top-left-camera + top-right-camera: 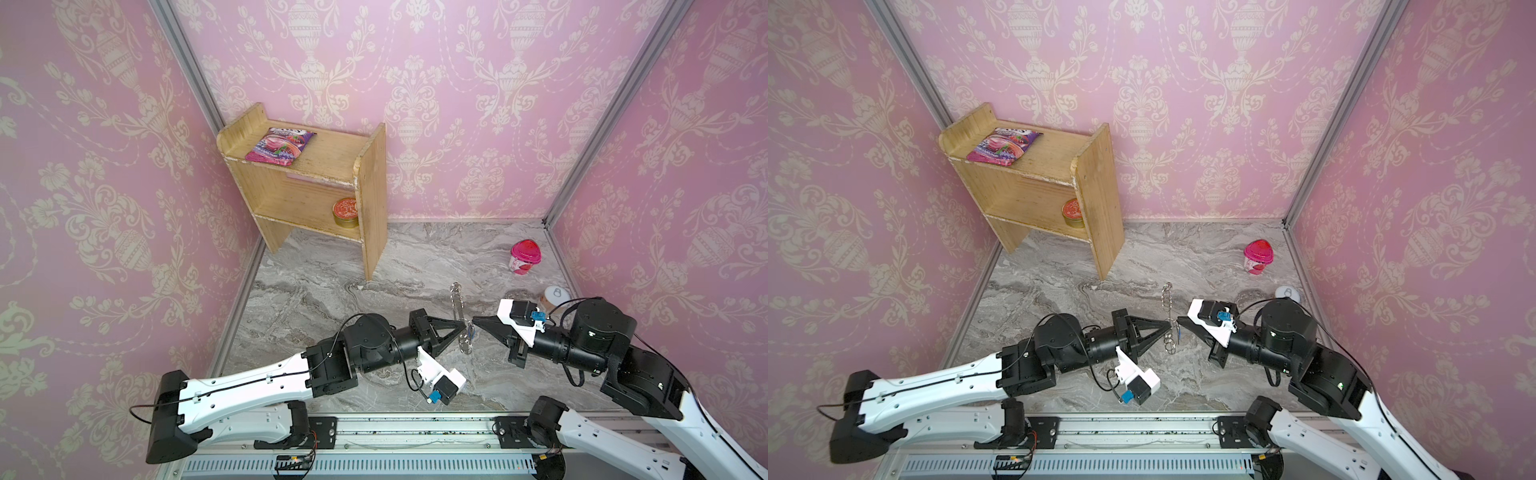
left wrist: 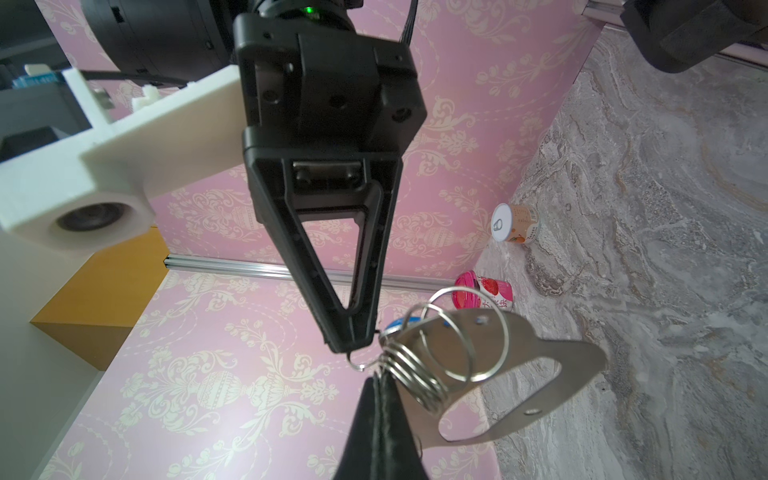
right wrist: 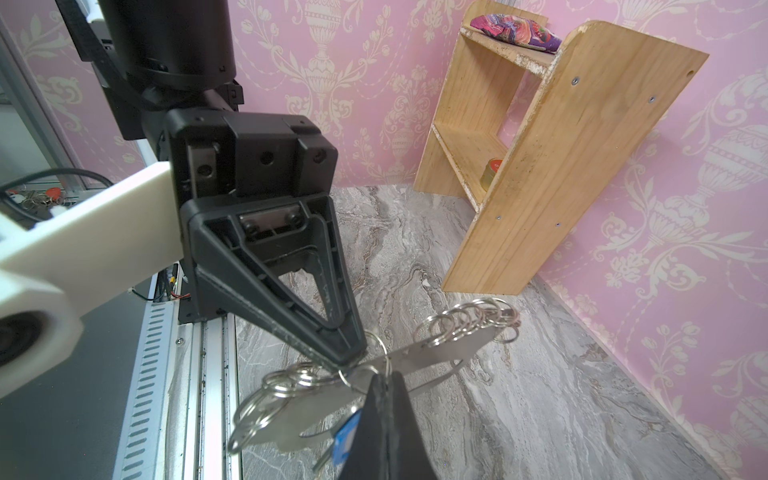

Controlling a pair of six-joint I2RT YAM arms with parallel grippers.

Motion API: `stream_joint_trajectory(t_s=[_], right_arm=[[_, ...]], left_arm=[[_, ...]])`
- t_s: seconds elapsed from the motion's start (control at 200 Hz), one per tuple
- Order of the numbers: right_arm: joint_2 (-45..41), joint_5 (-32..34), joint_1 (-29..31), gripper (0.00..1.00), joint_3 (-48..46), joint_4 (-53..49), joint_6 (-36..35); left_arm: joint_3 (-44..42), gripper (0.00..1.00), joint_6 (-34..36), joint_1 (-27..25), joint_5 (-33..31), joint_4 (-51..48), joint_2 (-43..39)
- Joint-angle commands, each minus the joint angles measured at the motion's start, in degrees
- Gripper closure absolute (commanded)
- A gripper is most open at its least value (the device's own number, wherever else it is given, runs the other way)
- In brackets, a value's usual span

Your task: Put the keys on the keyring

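The jaws of the left gripper (image 1: 462, 323) are pressed tight together on the edge of the keyring (image 1: 458, 299), the flat grey metal plate. The jaws of the right gripper (image 1: 475, 320) are pressed tight too, and they pinch the little wire loop of the keys (image 1: 470, 332). In both top views the left gripper comes in from 9 o'clock and the right gripper from 3 o'clock. Their tips nearly meet, nose to nose.

The step in hand, I think, is to hook the keys onto one of the small rings (image 3: 469, 320) along the plate's edge. To do it well, the left gripper should hold the plate very steady. The right gripper should go slowly and slide the loop onto a ring. A fast push could twist the plate or make the keys slip out. I cannot tell if the loop has caught a ring yet, because the parts are too small and bunched up.

The keys sit in the tiny gap between the two tips, just beside the plate. The blue tag (image 3: 345, 434) hangs below the right gripper's tip. The plate stands on its edge and runs from 12 o'clock to 6 o'clock across the tips. It seems lifted off the table (image 1: 332, 299).

Farther out, the wooden shelf (image 1: 324, 166) is at 10 o'clock. The pink cup (image 1: 525, 257) is between 1 and 2 o'clock. Both are well apart from the jaws.
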Motion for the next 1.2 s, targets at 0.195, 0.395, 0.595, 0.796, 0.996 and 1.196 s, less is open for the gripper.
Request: stream_joint_trajectory(t_s=[0.195, 0.395, 0.595, 0.796, 0.996, 1.196], right_arm=[[1.49, 4.82, -0.39, 1.0, 2.34, 0.51, 0.74], [2.01, 3.97, -0.37, 1.0, 2.58, 0.79, 0.82], [2.35, 3.77, -0.41, 1.0, 2.8, 0.61, 1.02], [-0.24, 3.2, -0.38, 1.0, 2.92, -1.01, -0.11], [-4.38, -3.7, -0.37, 1.0, 0.32, -0.31, -1.26], [-6.8, -6.73, -0.41, 1.0, -3.05, 3.02, -1.7]], left_arm=[[1.28, 1.0, 0.22, -1.93, 4.85, -2.78, -1.66], [1.56, 1.0, -0.17, -1.93, 5.21, -3.51, -1.47], [1.65, 1.0, -0.3, -1.98, 5.37, -3.84, -1.65], [0.88, 1.0, -1.66, -2.01, 3.38, -2.36, -2.25], [-1.68, 1.0, -9.78, -1.93, 2.11, 0.89, -4.21], [-2.4, 1.0, -14.8, -1.43, 1.97, 2.73, -5.38]])
